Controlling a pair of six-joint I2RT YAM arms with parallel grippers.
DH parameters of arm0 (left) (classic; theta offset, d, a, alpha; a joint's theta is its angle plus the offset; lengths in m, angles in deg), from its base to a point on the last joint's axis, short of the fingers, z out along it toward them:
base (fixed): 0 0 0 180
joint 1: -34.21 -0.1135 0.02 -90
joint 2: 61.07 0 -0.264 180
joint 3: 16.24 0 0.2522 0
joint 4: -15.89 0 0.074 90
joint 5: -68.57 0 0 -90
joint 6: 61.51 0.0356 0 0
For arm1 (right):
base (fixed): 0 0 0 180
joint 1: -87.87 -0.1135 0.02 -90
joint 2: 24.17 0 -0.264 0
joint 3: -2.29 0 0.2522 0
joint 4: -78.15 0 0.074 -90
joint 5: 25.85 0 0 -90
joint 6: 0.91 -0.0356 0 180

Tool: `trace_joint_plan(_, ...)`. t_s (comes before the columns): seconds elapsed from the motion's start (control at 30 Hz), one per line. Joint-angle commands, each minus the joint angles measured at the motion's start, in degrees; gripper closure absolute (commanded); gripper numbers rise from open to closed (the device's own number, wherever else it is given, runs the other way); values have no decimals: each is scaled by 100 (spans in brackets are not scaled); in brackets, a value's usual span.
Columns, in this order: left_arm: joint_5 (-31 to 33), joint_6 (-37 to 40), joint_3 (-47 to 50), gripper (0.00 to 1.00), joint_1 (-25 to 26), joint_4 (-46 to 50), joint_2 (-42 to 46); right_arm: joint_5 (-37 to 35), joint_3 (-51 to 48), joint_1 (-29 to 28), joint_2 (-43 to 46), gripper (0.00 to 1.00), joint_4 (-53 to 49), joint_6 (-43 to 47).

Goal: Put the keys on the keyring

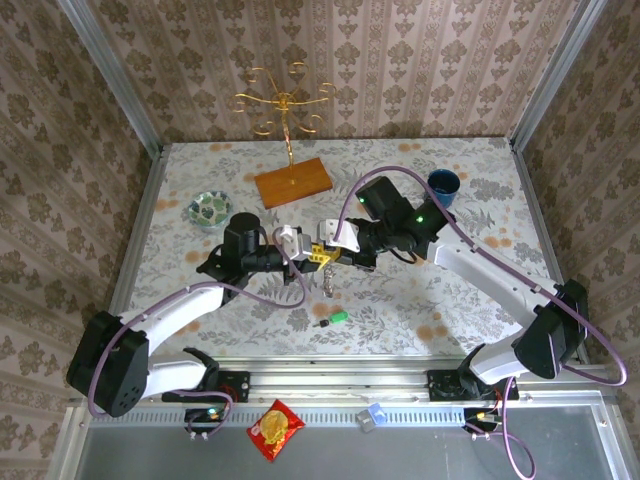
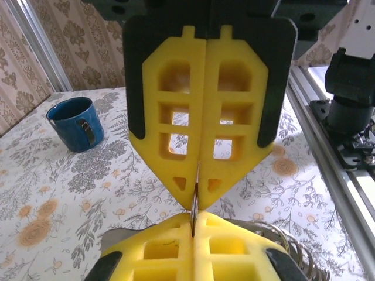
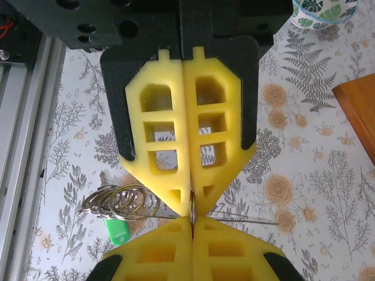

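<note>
Above the table's middle my left gripper (image 1: 312,255) and right gripper (image 1: 336,255) meet tip to tip. Both sets of yellow fingers are shut on the keyring (image 2: 195,199), a thin metal edge seen end-on between them. In the left wrist view my left gripper (image 2: 194,225) is at the bottom and the right fingers (image 2: 234,117) face it. My right gripper (image 3: 192,225) pinches the same keyring (image 3: 192,206). A bunch of small steel rings (image 3: 117,202) hangs beside the tips. One green key (image 1: 337,318) lies on the table. A green key head (image 3: 120,228) shows under the rings; hanging or lying, I cannot tell.
A gold wire stand on a wooden base (image 1: 291,182) stands at the back. A patterned bowl (image 1: 209,208) sits at the left, a blue cup (image 1: 443,185) at the back right. The metal rail (image 1: 340,375) runs along the near edge, with a red packet (image 1: 275,428) beyond it.
</note>
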Motion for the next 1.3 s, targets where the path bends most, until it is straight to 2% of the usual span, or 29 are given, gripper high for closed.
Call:
trace_joint_plan(0.0, -132, 113, -204, 100, 28, 124, -32, 643, -141, 120, 268, 100, 430, -287)
trace_joint_plan(0.07, -154, 60, -123, 100, 28, -7, 14, 992, -487, 341, 559, 82, 922, -649)
trace_joint_plan(0.13, -154, -163, 41, 100, 20, -439, 55, 1416, -924, 617, 804, 75, 1637, -1029)
trace_joint_plan(0.23, -149, -645, 313, 100, 2, -1326, 50, 1923, -1667, 925, 1118, 73, 2784, -1703)
trace_joint_plan(0.33, -221, -1144, 501, 100, -15, -2179, -54, 2107, -2271, 969, 1301, 72, 3752, -2111)
trace_joint_plan(0.53, -297, -1680, 711, 100, -42, -3157, -299, 2226, -2870, 969, 1205, 71, 4883, -2659)
trace_joint_plan(0.77, -393, -1857, 738, 100, -42, -3420, -382, 2272, -2898, 951, 1130, 73, 5090, -2723)
trace_joint_plan(0.9, -405, -2061, 754, 100, -50, -3780, -494, 2358, -2860, 943, 1087, 78, 5087, -2716)
trace_joint_plan(1.0, -432, -2225, 763, 100, -60, -4047, -573, 2412, -2816, 943, 1065, 84, 5053, -2698)
trace_joint_plan(1.1, -435, -2274, 764, 100, -85, -4095, -594, 2457, -2692, 943, 1065, 100, 4816, -2553)
trace_joint_plan(1.13, -408, -2266, 772, 100, -98, -4075, -582, 2451, -2624, 943, 1084, 100, 4648, -2448)
trace_joint_plan(1.17, -342, -2254, 781, 98, -117, -4038, -572, 2431, -2547, 943, 1095, 100, 4507, -2340)
trace_joint_plan(1.2, -247, -2231, 804, 83, -142, -3971, -543, 2385, -2451, 942, 1110, 100, 4246, -2189)
trace_joint_plan(1.23, -172, -2145, 817, 78, -163, -3846, -501, 2316, -2338, 938, 1119, 100, 3962, -2006)
trace_joint_plan(1.27, -124, -2019, 802, 77, -165, -3619, -442, 2237, -2224, 934, 1120, 100, 3671, -1816)
